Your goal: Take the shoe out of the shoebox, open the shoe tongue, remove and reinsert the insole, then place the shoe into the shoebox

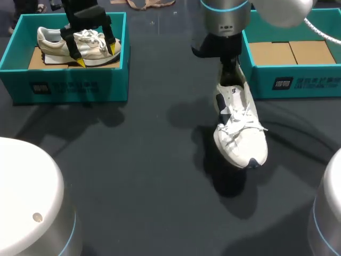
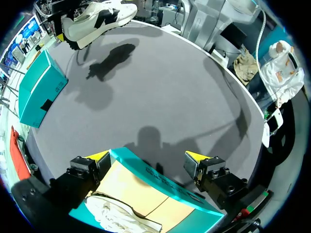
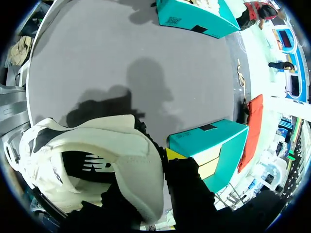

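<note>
A white shoe with dark trim (image 1: 240, 128) hangs toe-down over the middle of the table, casting a shadow beneath it. My right gripper (image 1: 230, 72) is shut on its heel collar. In the right wrist view the heel (image 3: 112, 155) fills the space at the gripper (image 3: 158, 162), with one yellow fingertip (image 3: 174, 154) outside it. The right teal shoebox (image 1: 290, 58) stands behind with only cardboard inside. My left gripper (image 1: 96, 56) stands open over a cream shoe (image 1: 80, 42) in the left teal shoebox (image 1: 69, 88). In the left wrist view the gripper (image 2: 146, 156) straddles the box wall (image 2: 160, 182) above that shoe (image 2: 116, 213).
The two shoeboxes stand at the far left and far right of the dark table (image 1: 144, 176). My arms' white bases (image 1: 26, 202) rise at the near corners. A tan strap (image 1: 152, 4) lies at the far edge.
</note>
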Available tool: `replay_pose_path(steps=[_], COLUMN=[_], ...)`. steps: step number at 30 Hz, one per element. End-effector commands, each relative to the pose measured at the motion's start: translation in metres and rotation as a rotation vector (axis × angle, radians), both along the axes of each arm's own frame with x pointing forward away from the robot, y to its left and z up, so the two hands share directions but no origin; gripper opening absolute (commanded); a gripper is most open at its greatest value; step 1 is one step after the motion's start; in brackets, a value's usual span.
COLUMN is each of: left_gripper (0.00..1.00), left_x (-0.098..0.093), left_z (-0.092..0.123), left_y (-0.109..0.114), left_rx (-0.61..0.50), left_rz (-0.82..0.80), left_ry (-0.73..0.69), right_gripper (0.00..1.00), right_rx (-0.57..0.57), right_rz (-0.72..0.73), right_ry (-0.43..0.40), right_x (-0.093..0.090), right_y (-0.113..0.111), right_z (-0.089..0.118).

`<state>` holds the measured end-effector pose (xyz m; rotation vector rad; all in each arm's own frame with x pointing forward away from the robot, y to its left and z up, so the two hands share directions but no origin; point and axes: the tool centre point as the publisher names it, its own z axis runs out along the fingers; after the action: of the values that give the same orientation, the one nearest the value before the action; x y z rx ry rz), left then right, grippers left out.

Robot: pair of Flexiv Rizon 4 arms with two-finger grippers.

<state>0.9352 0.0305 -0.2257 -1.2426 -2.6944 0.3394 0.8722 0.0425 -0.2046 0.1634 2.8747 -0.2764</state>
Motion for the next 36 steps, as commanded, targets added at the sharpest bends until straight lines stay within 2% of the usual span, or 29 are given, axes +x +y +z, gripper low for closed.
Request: replay_pose_path(steps=[1, 6, 20, 23, 24, 26, 27, 29, 30, 36], left_gripper=[1.0, 1.0, 1.0, 1.0, 1.0, 1.0, 1.0, 1.0, 1.0, 1.0], left_x=[0.0, 0.0, 0.0, 0.0, 0.0, 0.0, 0.0, 0.0, 0.0, 0.0], left_z=[0.0, 0.0, 0.0, 0.0, 0.0, 0.0, 0.0, 0.0, 0.0, 0.0], left_y=[0.0, 0.0, 0.0, 0.0, 0.0, 0.0, 0.0, 0.0, 0.0, 0.0], left_rx=[0.001, 0.001, 0.001, 0.001, 0.001, 0.001, 0.001, 0.001, 0.001, 0.001], left_rz=[-0.001, -0.001, -0.001, -0.001, -0.001, -0.001, -0.001, -0.001, -0.001, -0.001], left_ry=[0.0, 0.0, 0.0, 0.0, 0.0, 0.0, 0.0, 0.0, 0.0, 0.0], right_gripper=[0.0, 0.0, 0.0, 0.0, 0.0, 0.0, 0.0, 0.0, 0.0, 0.0], right_rx=[-0.006, 0.014, 0.014, 0.011, -0.026, -0.029, -0.078, -0.086, -0.118, -0.105], right_rz=[0.0, 0.012, 0.012, -0.002, -0.012, 0.001, -0.021, -0.001, -0.015, 0.002], right_ry=[-0.009, -0.032, -0.032, -0.058, -0.063, -0.077, -0.071, -0.079, -0.071, -0.081], right_x=[0.009, 0.048, 0.048, 0.081, 0.093, 0.116, 0.128, 0.153, 0.165, 0.239], right_y=[-0.042, -0.082, -0.082, -0.098, -0.104, -0.118, -0.125, -0.139, -0.147, -0.189], right_z=[0.045, 0.078, 0.078, 0.097, 0.103, 0.113, 0.117, 0.125, 0.127, 0.133])
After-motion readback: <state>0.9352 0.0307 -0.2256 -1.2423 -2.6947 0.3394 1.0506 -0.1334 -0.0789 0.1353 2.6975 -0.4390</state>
